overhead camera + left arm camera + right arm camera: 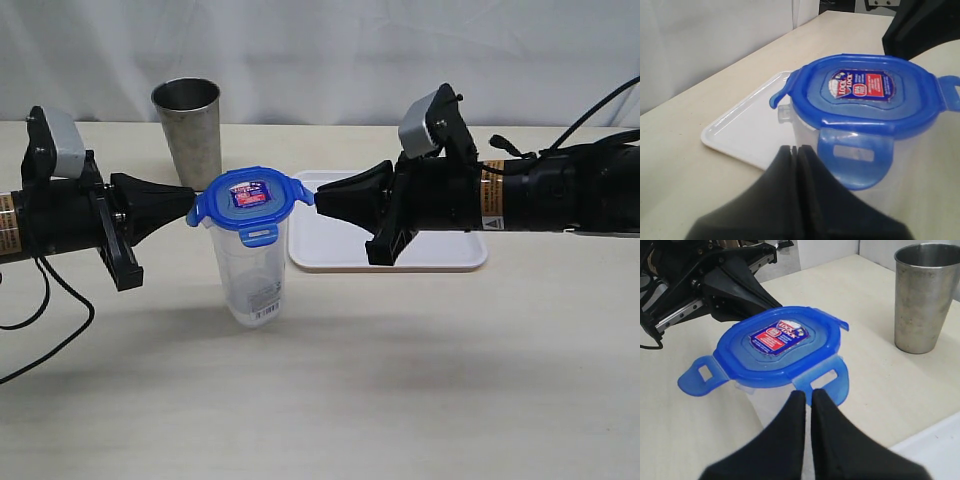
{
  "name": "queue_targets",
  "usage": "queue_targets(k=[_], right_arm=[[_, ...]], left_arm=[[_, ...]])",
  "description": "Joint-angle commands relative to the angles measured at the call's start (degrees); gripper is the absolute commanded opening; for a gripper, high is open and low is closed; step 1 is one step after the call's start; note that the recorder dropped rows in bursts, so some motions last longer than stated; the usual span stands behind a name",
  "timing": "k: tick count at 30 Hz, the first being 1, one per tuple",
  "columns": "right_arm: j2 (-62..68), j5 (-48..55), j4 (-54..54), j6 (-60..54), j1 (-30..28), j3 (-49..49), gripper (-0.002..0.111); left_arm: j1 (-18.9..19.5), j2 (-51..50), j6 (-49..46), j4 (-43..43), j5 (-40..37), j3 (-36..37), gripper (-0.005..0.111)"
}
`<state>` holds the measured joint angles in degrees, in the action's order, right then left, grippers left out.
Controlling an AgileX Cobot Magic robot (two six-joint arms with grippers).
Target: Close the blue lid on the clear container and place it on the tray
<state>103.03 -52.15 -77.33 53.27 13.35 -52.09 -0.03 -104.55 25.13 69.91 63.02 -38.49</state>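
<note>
Two tools face each other with one lid between them. The container [250,278] stands upright on the table [420,390], long axis vertical, with the lid [248,194] seated on its mouth. It is not on the tray [445,255], which lies just beside it, behind and to the right in the exterior view, under your right arm.

The left tool [189,206] and the right tool [318,196] both lie horizontal at lid height and point at each other along one line through the lid. Each has its fingers pressed together on nothing: the left wrist view shows only a thin seam between them, the right wrist view a narrow slit. Each tip sits just beside a side flap; whether either touches cannot be told.

The visible flaps stand out or hang loose, and the front flap [258,235] droops over the wall, so judge the lid as laid on but not yet snapped. The coming move turns on this: the flaps fold downward along the container's axis, while your tools approach across it. You would need to bring a tip above a flap and press down and inward, with the opposite tool bracing the tall, narrow body against tipping.

For the later carry, your right arm is nearer the tray. A tumbler [188,128] stands behind the container, apart from it.
</note>
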Motion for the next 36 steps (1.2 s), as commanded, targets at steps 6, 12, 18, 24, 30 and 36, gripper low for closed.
queue_targets(k=[6,12,18,24,30,36], right_arm=[[0.15,-3.35,-3.44,0.55,0.13,-0.36,0.004],[0.15,-3.31,-4.07,0.66,0.13,-0.36,0.004],[0.19,-1.33,-2.47,0.25,1.92,-0.96,0.004],[0.19,6.99,-2.80,-0.07,5.34,-1.88,0.004],[0.19,7.76,-2.80,-0.07,5.34,-1.88,0.004],[0.19,9.66,-2.45,-0.16,5.34,-1.88,0.004]], left_arm=[[0.27,-0.08,0.17,-1.61,1.09,-0.38,0.000],[0.27,-0.08,0.17,-1.61,1.09,-0.49,0.000],[0.27,-0.08,0.17,-1.61,1.21,-0.50,0.000],[0.27,-0.08,0.17,-0.45,1.21,-0.50,0.000],[0.27,-0.08,0.17,-0.54,1.21,-0.50,0.000],[0.27,-0.08,0.17,-0.10,2.35,-0.50,0.000]])
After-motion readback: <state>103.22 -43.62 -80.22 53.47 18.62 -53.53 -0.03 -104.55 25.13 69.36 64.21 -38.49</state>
